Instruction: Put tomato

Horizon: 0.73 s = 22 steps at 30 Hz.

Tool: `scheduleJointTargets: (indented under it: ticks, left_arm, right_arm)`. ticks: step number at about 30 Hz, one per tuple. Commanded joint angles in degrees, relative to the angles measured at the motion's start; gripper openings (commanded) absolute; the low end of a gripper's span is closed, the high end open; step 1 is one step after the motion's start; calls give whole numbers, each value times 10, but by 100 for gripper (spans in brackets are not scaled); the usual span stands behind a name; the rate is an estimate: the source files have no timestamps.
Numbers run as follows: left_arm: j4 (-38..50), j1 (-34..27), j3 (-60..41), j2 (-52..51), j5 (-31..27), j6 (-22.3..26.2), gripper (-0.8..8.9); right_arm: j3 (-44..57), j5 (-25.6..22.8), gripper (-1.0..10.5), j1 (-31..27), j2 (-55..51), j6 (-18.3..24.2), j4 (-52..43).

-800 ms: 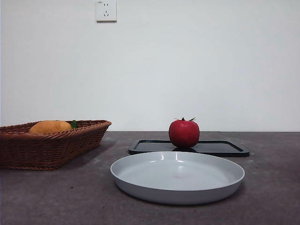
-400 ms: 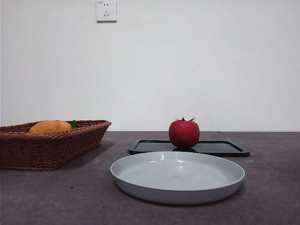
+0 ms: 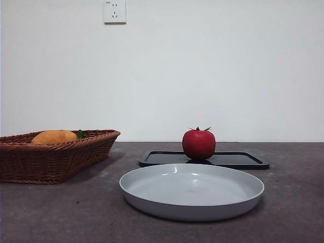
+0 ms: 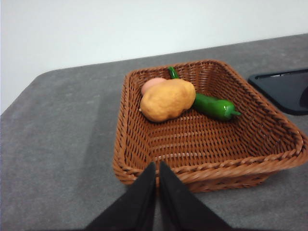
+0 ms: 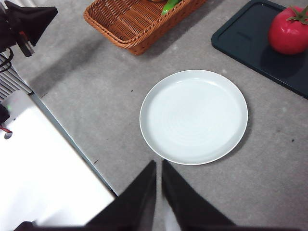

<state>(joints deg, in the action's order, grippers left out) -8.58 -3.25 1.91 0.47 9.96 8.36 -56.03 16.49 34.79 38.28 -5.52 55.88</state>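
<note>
Grey table (image 3: 45, 212) | tomato (image 3: 198, 144) on black tray (image 3: 238, 160) | plate (image 3: 192, 191) in front

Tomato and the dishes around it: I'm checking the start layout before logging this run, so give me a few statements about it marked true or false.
1. The tomato sits on the black tray. True.
2. The grey plate holds a green pepper. False: nothing lies on the plate; the green pepper lies in the wicker basket.
3. The right gripper is shut on the tomato. False: its jaws are shut on nothing, hanging above the table near the plate's edge, far from the tomato.
4. The left gripper hangs shut just outside the basket's rim. True.
5. An orange-yellow fruit lies in the basket, touching the pepper. True.
</note>
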Motion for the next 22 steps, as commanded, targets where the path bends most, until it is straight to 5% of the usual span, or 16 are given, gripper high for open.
scheduleJointTargets:
  ticks: [1, 22]
  left_arm:
    - [0, -1, -12, -3, -1, -8, 10]
    - [-17, -1, -12, -3, -1, -16, 10]
  right_arm:
    - [-4, 0, 6, 4, 2, -5, -5]
    - [-4, 0, 6, 4, 2, -5, -5]
